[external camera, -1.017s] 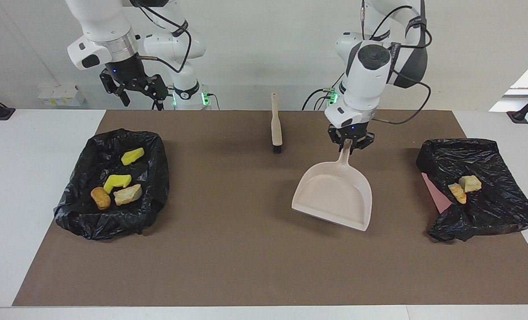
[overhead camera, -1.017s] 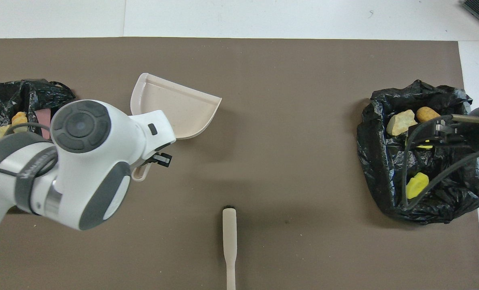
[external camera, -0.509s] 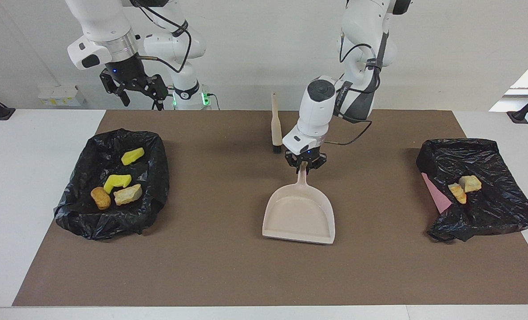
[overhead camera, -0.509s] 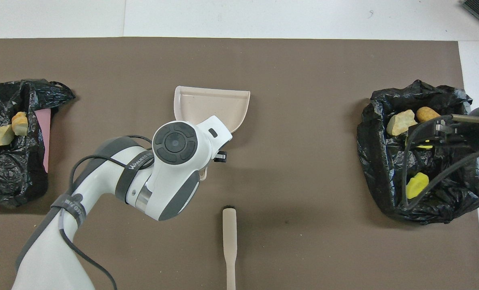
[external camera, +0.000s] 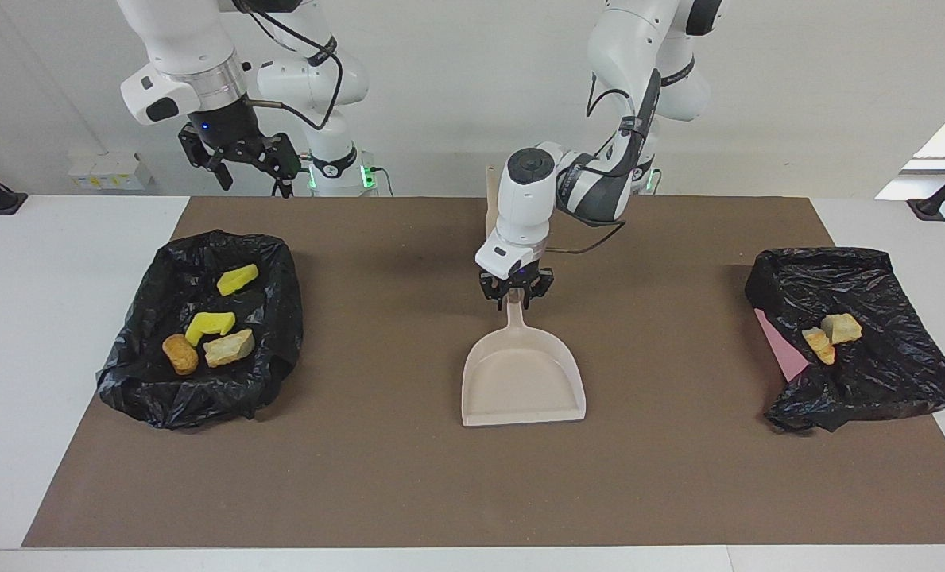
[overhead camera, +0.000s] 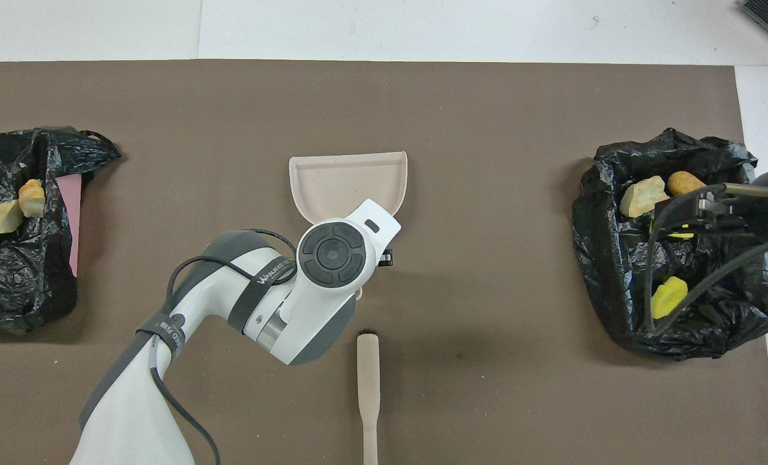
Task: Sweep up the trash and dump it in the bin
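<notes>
Left gripper (external camera: 517,295) is hanging low at the tip of the beige dustpan's (external camera: 524,381) handle in the middle of the brown mat (external camera: 408,492); whether its fingers are clamping the handle or letting it go cannot be told. The dustpan is lying flat, its mouth pointing away from the robots, while the brush (overhead camera: 369,381) is lying nearer to the robots. The right gripper (external camera: 242,155) is waiting, raised and spread open with nothing in it, over the black-lined bin (external camera: 277,318) toward the right arm's end of the surface (external camera: 59,318). The trash (external camera: 210,324) is sitting in that bin: two yellow sponge bits and two bread chunks. Two more bread chunks (external camera: 832,334) are resting on a second black bag (external camera: 877,381) toward the left arm's end.
</notes>
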Controlling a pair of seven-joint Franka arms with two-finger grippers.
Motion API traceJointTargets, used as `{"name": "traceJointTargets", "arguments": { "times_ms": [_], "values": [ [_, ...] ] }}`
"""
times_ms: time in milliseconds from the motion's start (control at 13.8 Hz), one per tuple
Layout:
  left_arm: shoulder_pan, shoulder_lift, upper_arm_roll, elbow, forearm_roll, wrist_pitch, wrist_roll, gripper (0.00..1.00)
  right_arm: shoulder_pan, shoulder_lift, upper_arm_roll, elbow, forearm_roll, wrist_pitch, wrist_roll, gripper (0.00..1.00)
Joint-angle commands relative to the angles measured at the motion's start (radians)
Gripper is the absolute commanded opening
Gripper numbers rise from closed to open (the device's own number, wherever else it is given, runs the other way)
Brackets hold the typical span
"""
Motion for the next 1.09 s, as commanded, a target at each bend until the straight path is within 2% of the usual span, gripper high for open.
{"name": "traceJointTargets", "arguments": {
  "times_ms": [0, 218, 581, 799, 1017],
  "values": [
    [0.060, -0.024, 0.009, 0.040, 0.019, -0.052, 0.068, 1.00, -0.010, -0.002, -0.001, 0.001, 0.010, -0.008, -0.033, 1.00],
    [0.149, -0.029, 0.008, 0.124, 0.007, -0.159, 0.159, 1.00, -0.010, -0.002, -0.001, 0.001, 0.010, -0.008, -0.033, 1.00],
    [0.335, -0.085, 0.004, 0.134, -0.039, -0.221, 0.402, 1.00, -0.010, -0.002, -0.001, 0.001, 0.010, -0.008, -0.033, 1.00],
    [0.425, -0.147, 0.009, 0.143, -0.087, -0.274, 0.560, 1.00, -0.010, -0.002, -0.001, 0.001, 0.010, -0.006, -0.033, 1.00],
    [0.493, -0.162, 0.018, 0.201, -0.085, -0.374, 0.663, 1.00, -0.010, -0.002, -0.001, 0.001, 0.010, -0.006, -0.033, 1.00]
  ]
}}
